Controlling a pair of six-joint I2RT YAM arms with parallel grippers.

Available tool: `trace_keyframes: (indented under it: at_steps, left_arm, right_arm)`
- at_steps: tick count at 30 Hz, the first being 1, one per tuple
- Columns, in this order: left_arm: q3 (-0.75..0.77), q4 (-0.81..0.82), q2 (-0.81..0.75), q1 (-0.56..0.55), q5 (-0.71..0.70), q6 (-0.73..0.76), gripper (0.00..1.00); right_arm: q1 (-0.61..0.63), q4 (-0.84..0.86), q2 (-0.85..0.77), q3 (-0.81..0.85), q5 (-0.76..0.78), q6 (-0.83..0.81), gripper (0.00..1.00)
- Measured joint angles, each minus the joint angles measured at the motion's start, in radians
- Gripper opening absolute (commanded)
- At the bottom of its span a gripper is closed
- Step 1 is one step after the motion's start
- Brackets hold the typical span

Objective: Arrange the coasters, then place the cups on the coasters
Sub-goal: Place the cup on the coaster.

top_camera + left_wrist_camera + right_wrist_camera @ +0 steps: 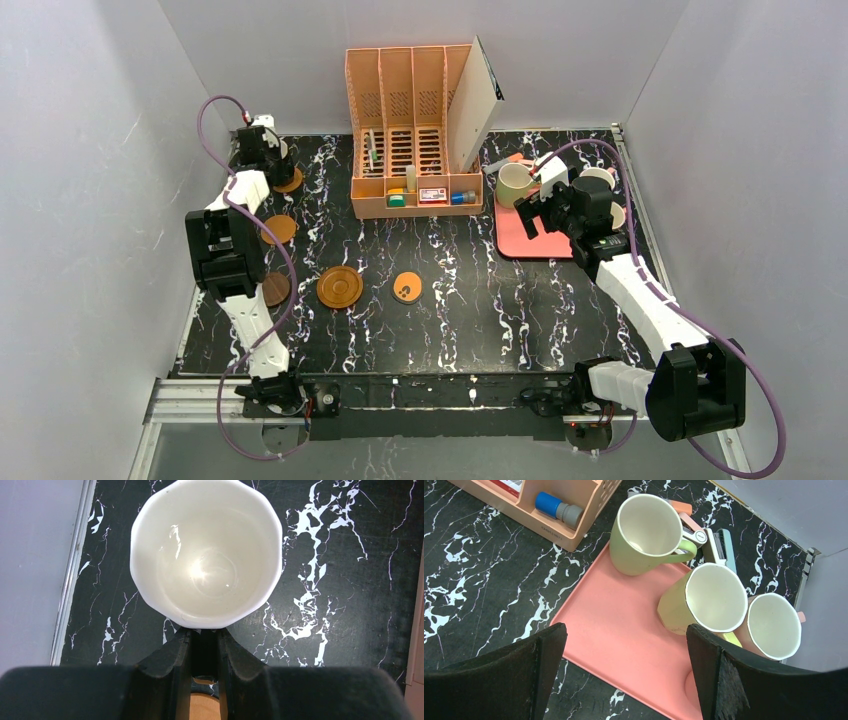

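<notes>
Left wrist view: white cup (205, 555), mouth up, just beyond the fingertips.
Left gripper (204, 634): fingers together, pinching the cup's near side; an orange-brown coaster (205, 707) shows beneath them.
Right gripper (624, 637): fingers wide apart, holding nothing, over the pink tray (624, 610).
Beyond right fingers: olive green cup (649, 535), yellow cup (704, 600), pink cup (774, 625).

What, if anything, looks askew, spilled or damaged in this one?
Only the white board in the orange organizer stands out. It sits in the rightmost slot and tilts to the right, past the organizer's side, rather than standing straight. Nothing looks spilled or broken.
</notes>
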Motion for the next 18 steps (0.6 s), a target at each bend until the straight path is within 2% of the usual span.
trace_keyframes:
  at_steps: [15, 18]
  left_arm:
    - [-0.005, 0.011, 0.000, 0.000, 0.006, 0.001, 0.00]
    - [-0.007, 0.013, 0.000, 0.000, 0.008, 0.001, 0.03]
  right_arm:
    - [0.000, -0.003, 0.000, 0.000, -0.003, 0.000, 0.98]
    - [0.000, -0.003, 0.000, 0.000, -0.003, 0.000, 0.98]
